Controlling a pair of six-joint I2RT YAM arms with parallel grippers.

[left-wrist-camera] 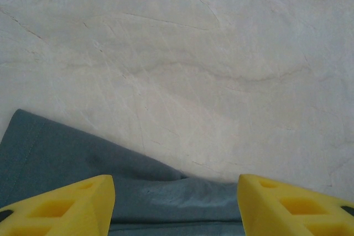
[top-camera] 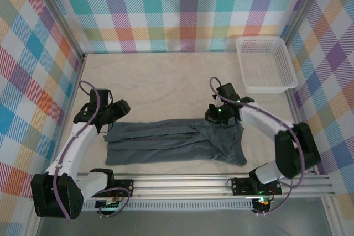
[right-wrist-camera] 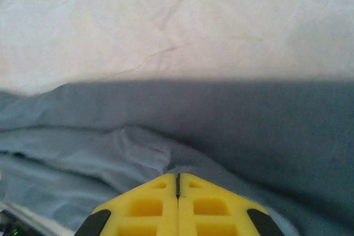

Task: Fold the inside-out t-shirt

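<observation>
The surface (top-camera: pixel 166 75) is covered with a pale cream cloth, faintly creased and wrinkled all over. Walls (top-camera: pixel 182 9) of bright plaid in teal, orange, purple and yellow close it in at the back and on both sides. A silver metal rail (top-camera: pixel 182 183) runs along the near edge, with the two arm bases fixed to it.

At the far right corner, against the side wall, sits a white mesh basket (top-camera: pixel 283 64). Its latticed floor is in plain sight through the open top.

The dark slate-grey t-shirt (top-camera: pixel 171 142) lies flat in the near middle of the surface, well apart from the basket. It is gathered into a long band running left to right, with its right end wider and reaching nearer the rail.

The left arm (top-camera: pixel 77 136) reaches to the band's left end. Seen from its wrist, the yellow left fingers (left-wrist-camera: pixel 66 203) are spread wide and released, with a corner of the shirt (left-wrist-camera: pixel 83 158) lying between and beyond them on the cream cloth.

The right arm (top-camera: pixel 265 122) bends in to the shirt's far edge near its right end. The right fingers (right-wrist-camera: pixel 149 205) are clenched tight together, and the grey fabric (right-wrist-camera: pixel 249 120) puckers into a small ridge right at their tips, so they look to be pinching the shirt.
</observation>
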